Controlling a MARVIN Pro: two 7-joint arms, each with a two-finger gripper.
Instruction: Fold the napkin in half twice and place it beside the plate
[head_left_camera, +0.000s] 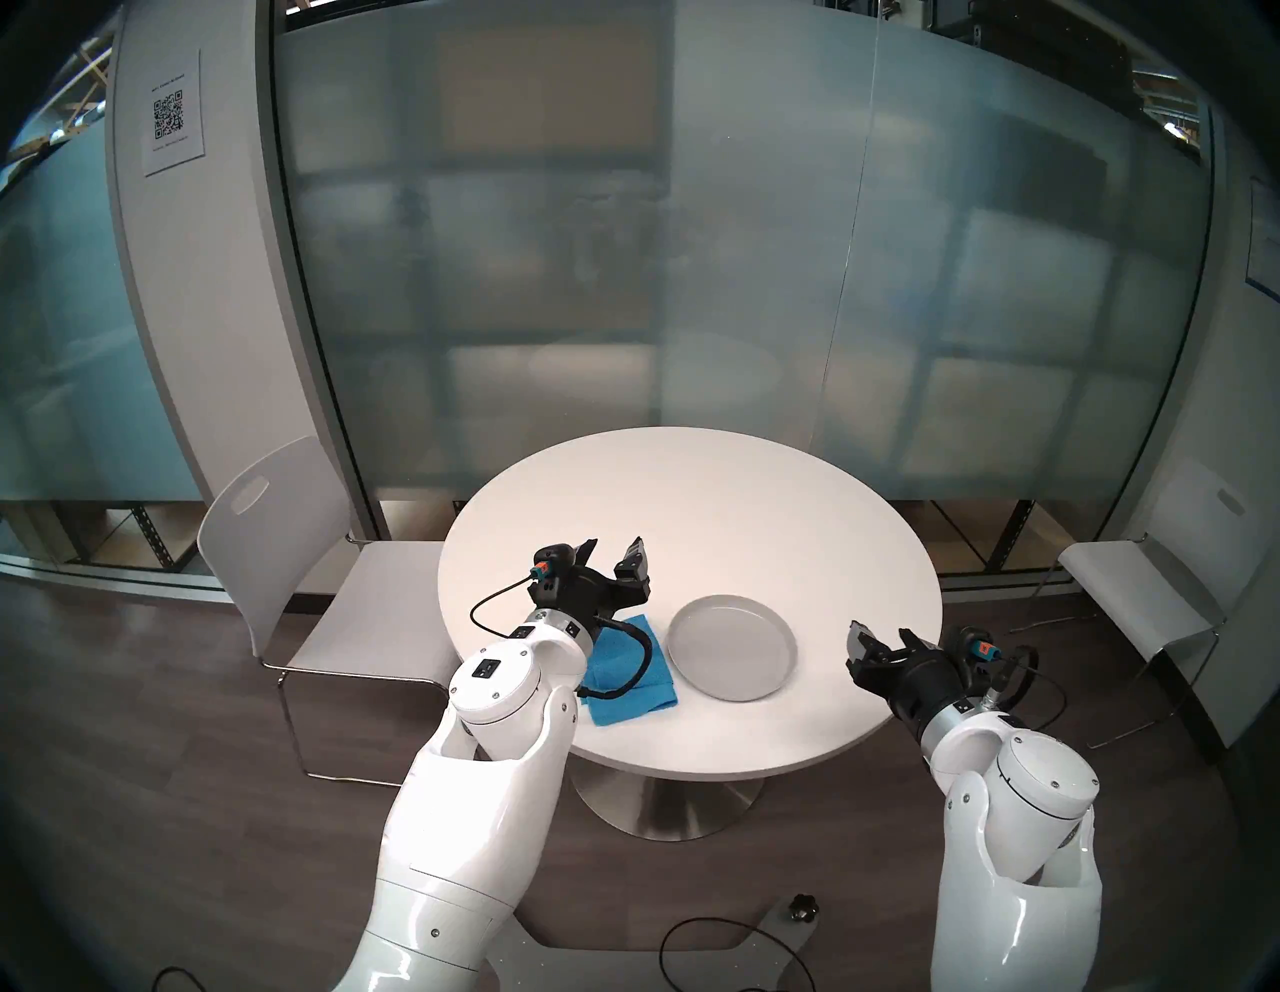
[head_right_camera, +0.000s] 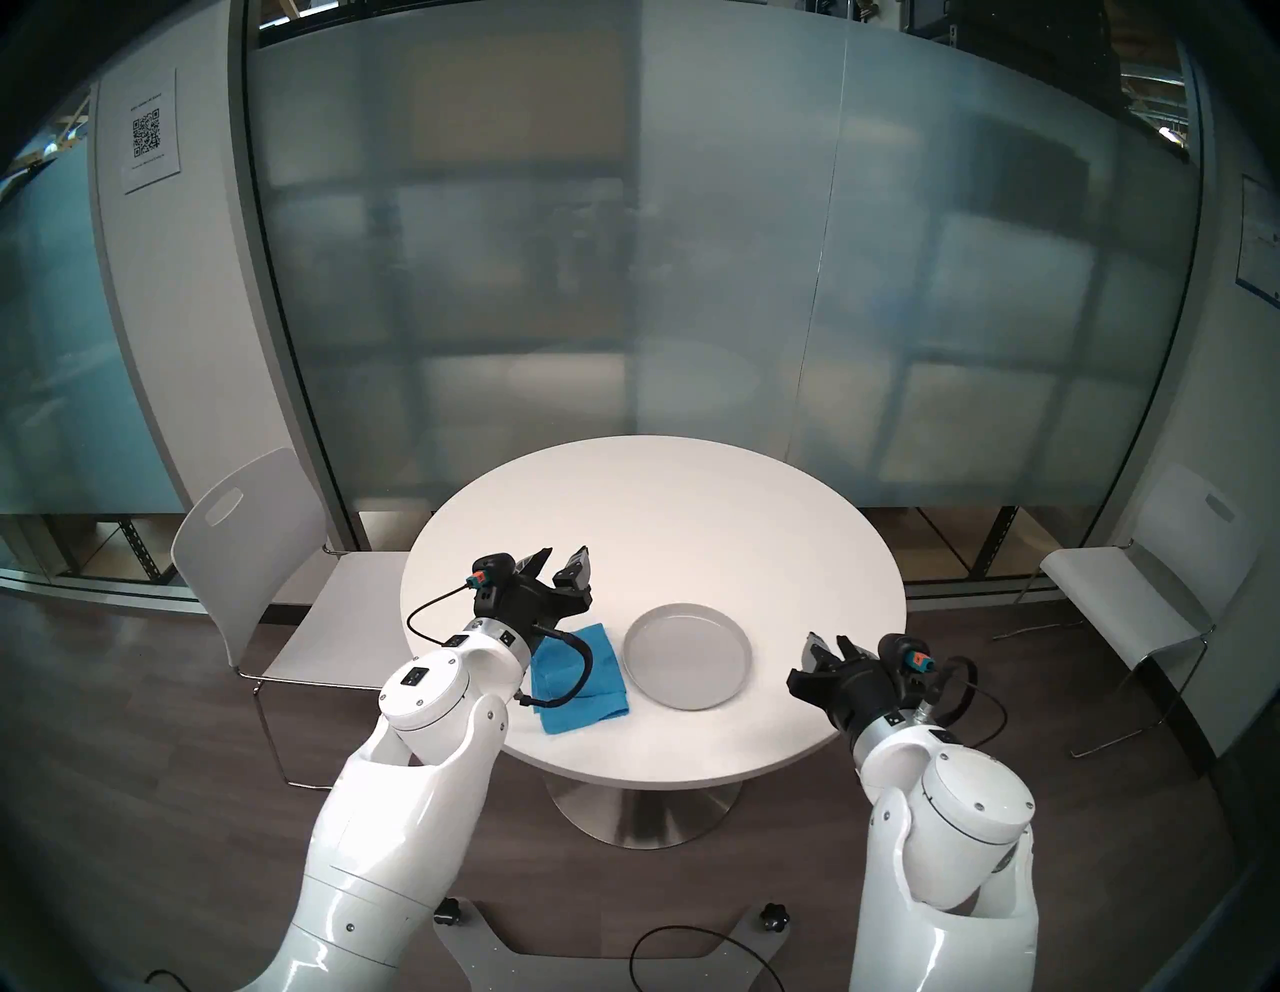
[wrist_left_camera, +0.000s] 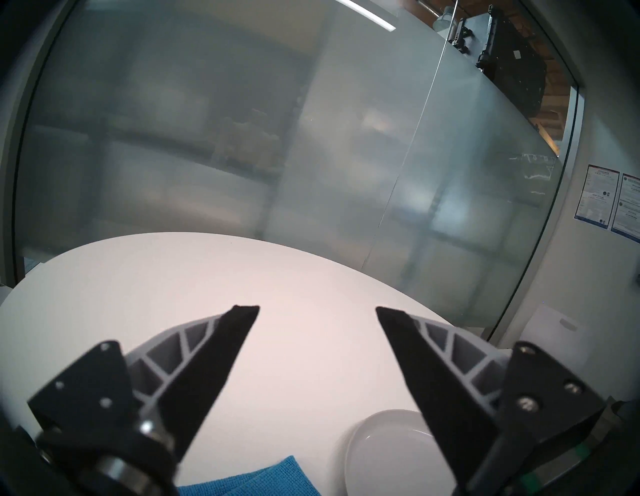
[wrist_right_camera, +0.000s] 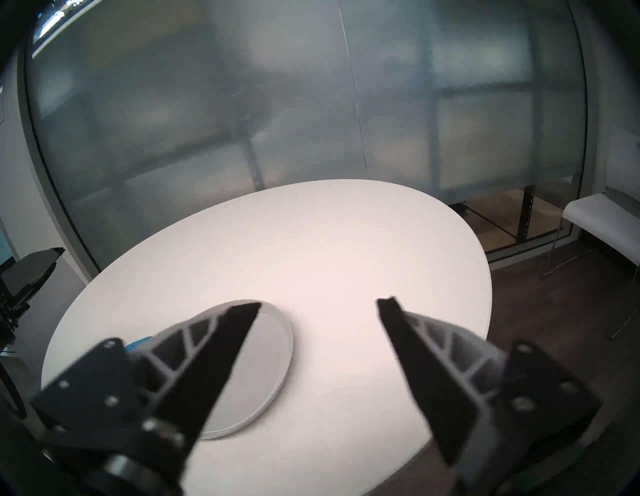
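The folded blue napkin (head_left_camera: 627, 668) lies flat near the desk's (head_left_camera: 727, 499) near-left edge, its long axis running from that edge toward the middle of the desk, tilted a little to the left. Just to its right, close but apart, sits the grey plate (head_left_camera: 732, 657), upright and with nothing in it. The left hand (head_left_camera: 613, 551) hovers above the desk beyond the napkin's far end, pointing level toward the frosted glass wall (head_left_camera: 692, 277), its fingers spread and holding nothing. The right hand (head_left_camera: 883, 641) hangs off the desk's near-right edge, tilted slightly down toward the plate; its wrist view shows the fingers (wrist_right_camera: 221, 350) apart, gripping nothing. White chairs (head_left_camera: 312, 589) flank the desk.
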